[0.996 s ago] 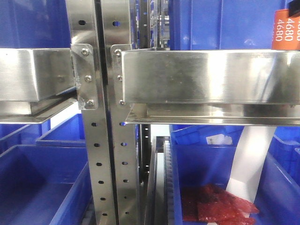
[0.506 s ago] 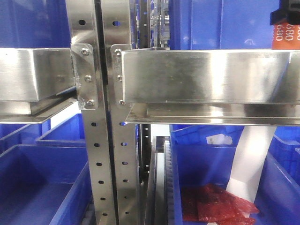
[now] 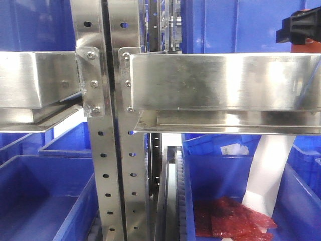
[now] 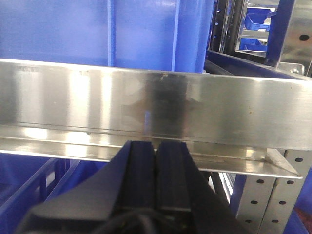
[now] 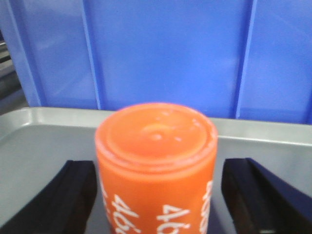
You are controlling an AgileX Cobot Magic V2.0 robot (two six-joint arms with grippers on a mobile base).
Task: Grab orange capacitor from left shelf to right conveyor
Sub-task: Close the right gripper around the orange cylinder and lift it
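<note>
Right jaws apart, either side of orange capacitor (image 5: 156,161), white "46" legible.

The left shelf (image 3: 220,83) fills the front view: shiny steel tiers with folded front edges, bolted by brackets to two perforated upright posts (image 3: 131,175) standing side by side. Soft white glare streaks the metal. Tall blue bins (image 3: 235,25) stand on the upper tier, behind its front edge. Below, an open blue bin (image 3: 45,201) sits at the lower left and another (image 3: 220,181) at the lower right, holding red crinkled packets (image 3: 230,221) and a white strip (image 3: 268,170) that slants up toward the tier. In the left wrist view, more blue bins (image 4: 256,22) show far behind the rack.
</note>
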